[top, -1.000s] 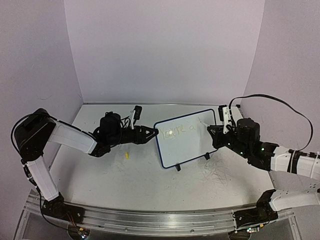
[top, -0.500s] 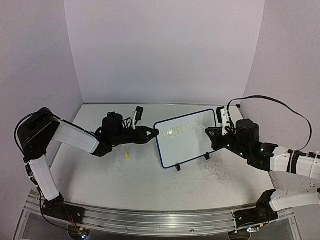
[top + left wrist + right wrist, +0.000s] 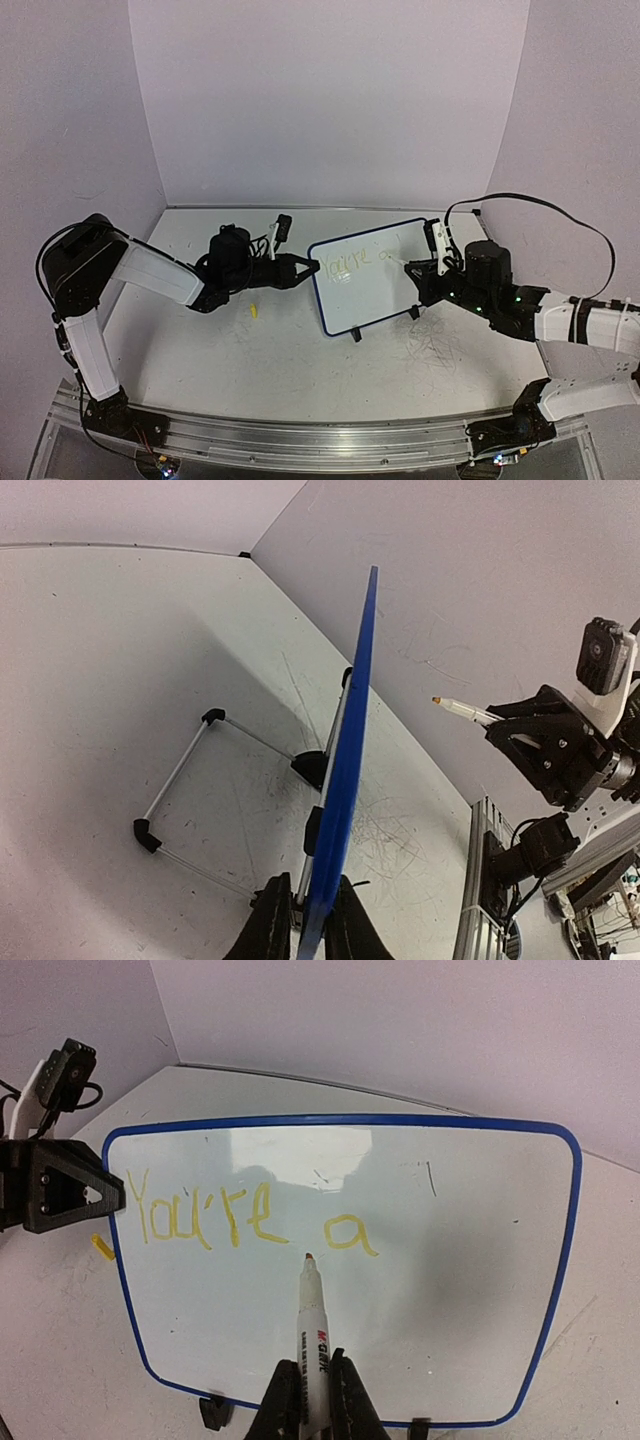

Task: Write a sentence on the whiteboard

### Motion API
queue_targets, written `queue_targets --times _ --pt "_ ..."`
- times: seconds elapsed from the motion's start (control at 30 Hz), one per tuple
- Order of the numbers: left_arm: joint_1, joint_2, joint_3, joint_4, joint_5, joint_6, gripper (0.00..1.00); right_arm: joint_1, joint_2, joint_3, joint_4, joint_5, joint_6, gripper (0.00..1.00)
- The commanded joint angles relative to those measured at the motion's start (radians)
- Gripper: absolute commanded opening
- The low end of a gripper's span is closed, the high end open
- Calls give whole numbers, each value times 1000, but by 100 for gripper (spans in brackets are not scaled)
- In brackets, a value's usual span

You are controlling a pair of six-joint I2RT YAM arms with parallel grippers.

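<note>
Two grips: whiteboard (image 3: 420, 1340) pinched at 9 o'clock by left pincer (image 3: 310, 932), marker (image 3: 312, 1325) pinched by right pincer (image 3: 308, 1400) — tipping risked under hard strokes.

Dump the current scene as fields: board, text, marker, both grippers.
whiteboard: standing on its feet
writing: "You're a", yellow, one line
left gripper: shut on the whiteboard's left rim
right gripper: shut on the marker
marker tip: uncapped, aimed at the board, not touching it
small yellow piece: on the table, left of the board
</note>
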Motion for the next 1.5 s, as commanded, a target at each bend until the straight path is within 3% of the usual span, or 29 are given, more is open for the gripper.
queue_targets --times 0.0,0.7,1.13,1.27,1.47 --pt "0 11 35 32 9 26 12 -2 1 16 40 -9 -17 0" --pt "1 8 19 32 8 36 3 14 20 34 22 -43 -34 0" --pt "1 6 17 32 6 36 1 244 158 98 18 -45 -146 0" --pt "0 5 15 32 6 36 0 285 193 109 30 -58 -168 0" --pt "0 1 12 32 5 35 0 301 204 102 32 50 -160 0"
